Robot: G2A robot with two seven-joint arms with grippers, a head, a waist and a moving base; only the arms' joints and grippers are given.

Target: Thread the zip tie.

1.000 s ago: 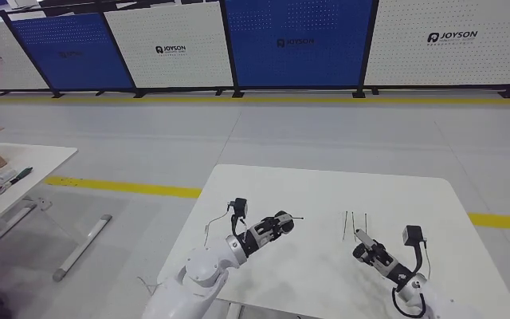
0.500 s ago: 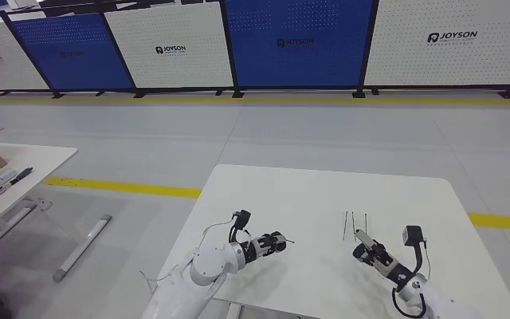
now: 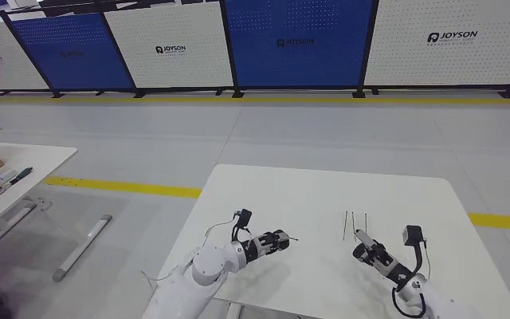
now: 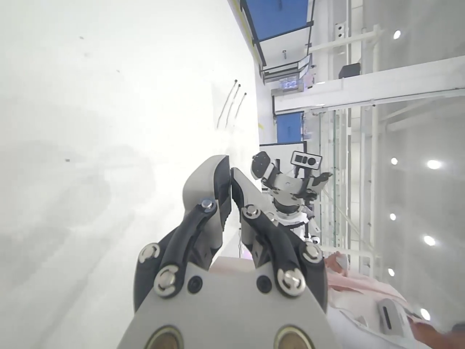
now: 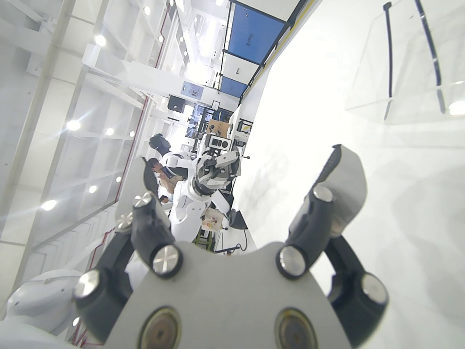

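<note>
Pick-up looked done: left gripper point(image 4: 230, 168) sat pinched shut on a zip tie point(image 3: 294, 238), while right gripper point(image 5: 239, 161) gaped empty and needed its tail next.

Zip ties point(image 3: 353, 224) lie just ahead of the right end effector point(image 3: 358, 236).
</note>
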